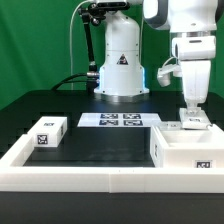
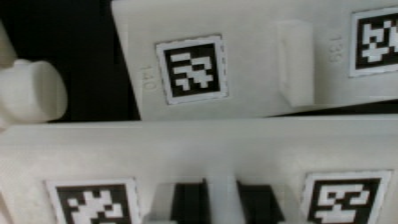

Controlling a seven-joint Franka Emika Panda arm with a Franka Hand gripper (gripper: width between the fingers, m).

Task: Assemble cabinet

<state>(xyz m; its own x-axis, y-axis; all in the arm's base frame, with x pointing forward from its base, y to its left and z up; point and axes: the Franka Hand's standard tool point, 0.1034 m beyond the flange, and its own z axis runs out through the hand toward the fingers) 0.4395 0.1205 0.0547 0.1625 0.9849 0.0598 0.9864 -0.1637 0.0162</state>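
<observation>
Observation: the cabinet (image 1: 183,150), the large white box, is sitting at the exterior view's right, on the near side of the black table (image 1: 100,150), close against the border rail (image 1: 100,182). A smaller white part (image 1: 202,126) is resting at the box's far edge. The gripper (image 1: 193,118) is standing directly over that part, its fingers pointing straight down at it.

Jaws: they are clenched on the small part. The exterior view is too coarse at the fingertips, but the wrist view is showing them closed on a thin white ridge, among tagged white faces (image 2: 192,70) at close range (possibly the part and box top).

Other items: a small tagged block (image 1: 47,132) is lying well apart at the exterior view's left, and the marker board (image 1: 120,120) is lying on the far side of the table, in the middle.

Assessment: the step in hand appears to be seating or gripping the small part at the cabinet. The next move is calling for careful vertical alignment and steady, square pressure, so that the part is not tilting or jamming.
</observation>
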